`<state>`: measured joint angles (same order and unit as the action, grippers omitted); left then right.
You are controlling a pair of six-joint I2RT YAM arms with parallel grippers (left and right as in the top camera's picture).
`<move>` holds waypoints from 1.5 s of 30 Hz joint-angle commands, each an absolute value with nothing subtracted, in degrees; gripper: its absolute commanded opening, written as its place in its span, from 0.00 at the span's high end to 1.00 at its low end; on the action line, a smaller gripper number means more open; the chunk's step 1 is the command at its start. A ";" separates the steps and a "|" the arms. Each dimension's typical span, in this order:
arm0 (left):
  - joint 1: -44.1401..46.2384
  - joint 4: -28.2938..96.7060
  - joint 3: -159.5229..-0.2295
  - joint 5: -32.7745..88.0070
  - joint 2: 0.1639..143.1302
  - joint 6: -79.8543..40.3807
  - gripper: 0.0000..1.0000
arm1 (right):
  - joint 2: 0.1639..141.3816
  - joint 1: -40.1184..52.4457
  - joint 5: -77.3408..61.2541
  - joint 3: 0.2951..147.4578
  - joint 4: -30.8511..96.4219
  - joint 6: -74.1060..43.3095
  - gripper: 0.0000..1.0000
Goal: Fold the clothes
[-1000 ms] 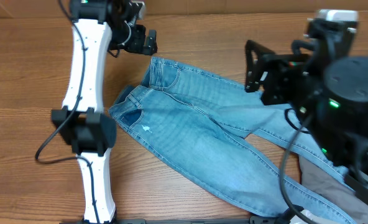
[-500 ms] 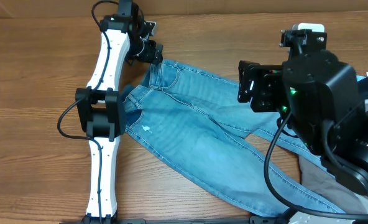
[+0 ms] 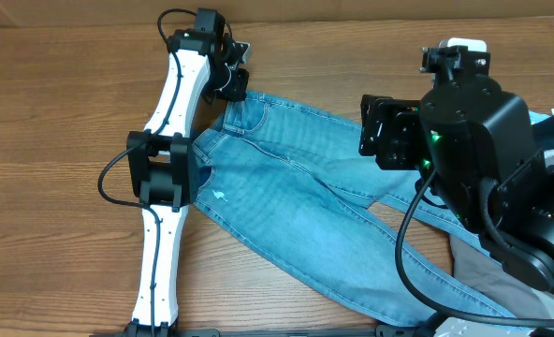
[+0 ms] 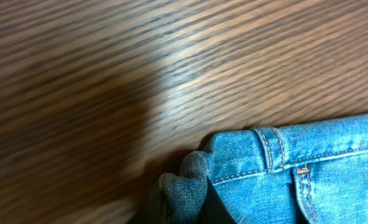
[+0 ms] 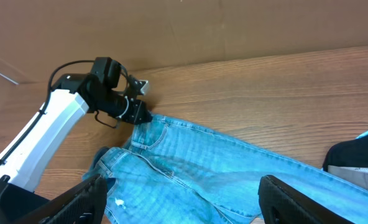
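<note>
The clothes, a pair of light-blue jeans (image 3: 305,197), lie spread across the wooden table, waistband at the far left and legs running toward the near right. My left gripper (image 3: 232,86) is at the waistband's far corner and is shut on it. The left wrist view shows a bunched fold of denim (image 4: 184,186) pinched between its dark jaws, beside a belt loop (image 4: 270,149). My right gripper (image 5: 190,199) hangs high over the middle of the jeans (image 5: 234,180). It is open, its two black fingers (image 5: 78,199) wide apart and holding nothing.
Grey-beige trousers (image 3: 502,281) lie at the near right, partly under the right arm. A black garment (image 5: 358,155) sits at the right edge. A brown cardboard wall (image 5: 202,31) borders the table's far side. Bare wood (image 3: 52,187) lies left of the jeans.
My left gripper has come down onto the waistband corner and shut on it. The right arm came down a little at first, then held still, jaws still wide.
</note>
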<state>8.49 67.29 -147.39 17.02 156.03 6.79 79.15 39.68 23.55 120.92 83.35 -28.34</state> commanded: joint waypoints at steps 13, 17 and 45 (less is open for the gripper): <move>-17.89 71.02 -160.29 0.32 137.75 -7.92 0.77 | 79.15 39.59 24.38 121.14 83.74 -28.62 0.20; -22.63 74.70 -160.29 1.34 137.43 -5.76 0.24 | 79.31 39.57 24.40 121.14 83.90 -30.28 0.18; -30.09 95.61 -160.29 12.60 110.65 -1.23 0.04 | 98.70 28.36 5.89 108.97 96.68 -32.71 0.02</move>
<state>-29.30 94.63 -159.92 12.03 115.22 -3.86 96.31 30.44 9.76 113.95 96.86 -35.59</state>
